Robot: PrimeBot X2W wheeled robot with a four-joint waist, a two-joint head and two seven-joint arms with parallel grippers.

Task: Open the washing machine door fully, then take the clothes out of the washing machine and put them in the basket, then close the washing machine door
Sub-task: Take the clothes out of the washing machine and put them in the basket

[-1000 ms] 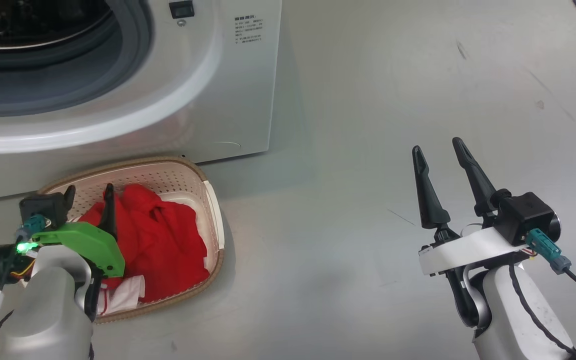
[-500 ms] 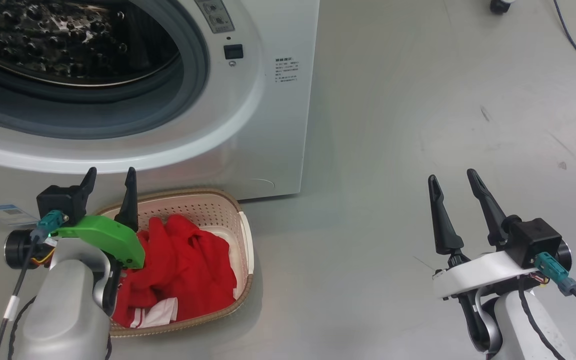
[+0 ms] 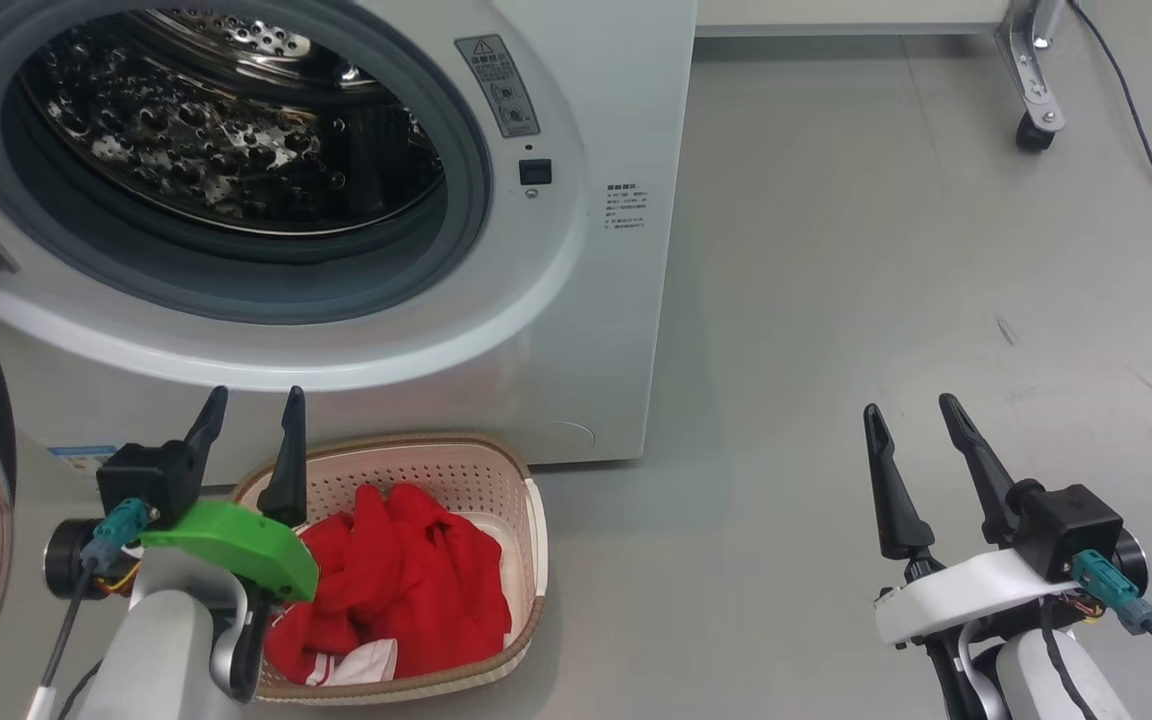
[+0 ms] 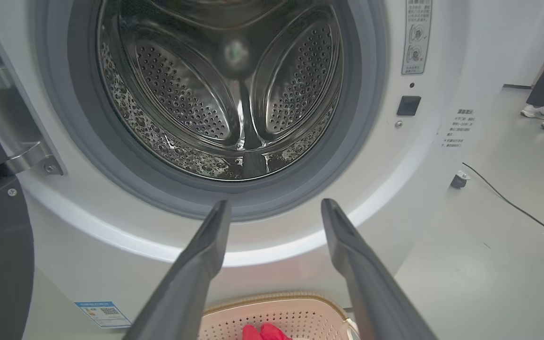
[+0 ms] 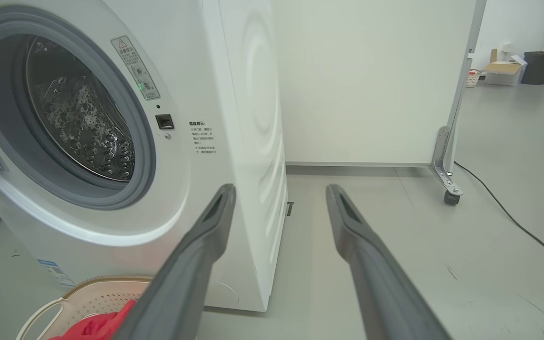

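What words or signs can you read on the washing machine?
Grey sticker high on the front of the washing machine: a warning triangle on top; its print is too small to read.
Block of dark print on the white front: too small to read.
Blue label low on the front: a square code; words too small to read.

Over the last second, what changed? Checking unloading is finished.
The head camera tilted up, showing more of the washing machine. The left gripper drew back from above the clothes toward the basket's left rim, fingers open. Clothes and basket stayed put; the right gripper rose slightly.
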